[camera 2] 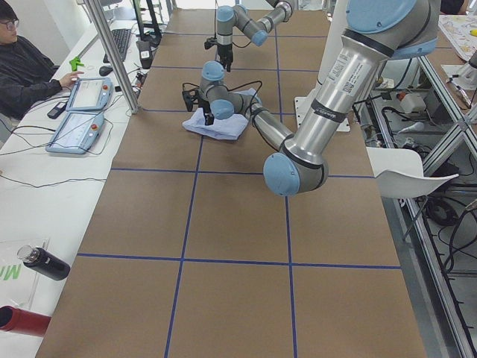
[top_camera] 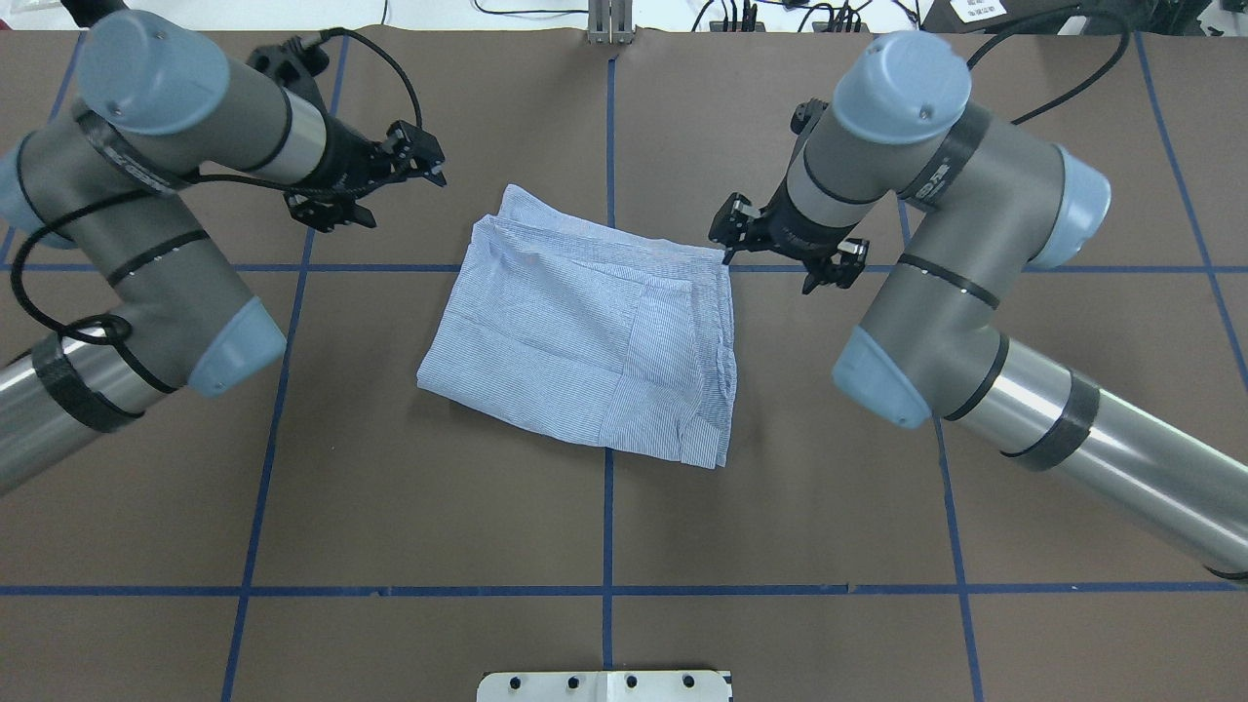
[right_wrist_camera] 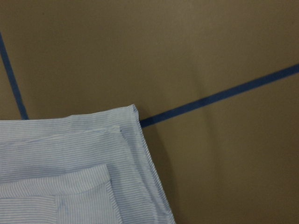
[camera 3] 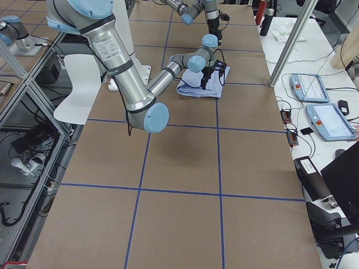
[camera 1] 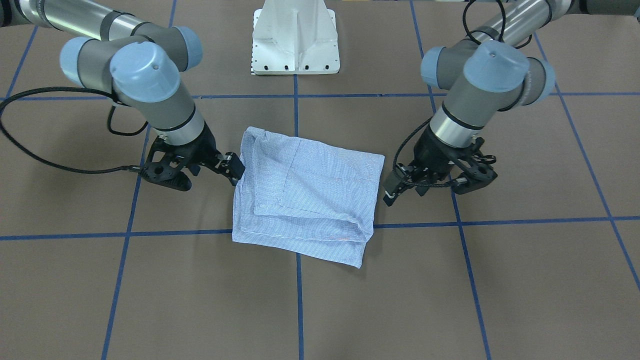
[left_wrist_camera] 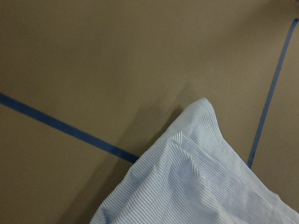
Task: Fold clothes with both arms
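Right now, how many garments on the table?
1: a folded striped shirt lying flat at the middle of the table. No other garment shows, though its folds could hide one.

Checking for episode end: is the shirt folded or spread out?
Folded. The shirt lies as a compact rectangle, and the right wrist view shows several stacked edges at its corner.

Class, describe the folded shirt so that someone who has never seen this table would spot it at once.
Start with the big brown table crossed by blue tape lines, and look at its middle, between the left arm and the right arm. There lies the shirt, folded into a rough rectangle: the only cloth there, pale blue-and-white with fine stripes.
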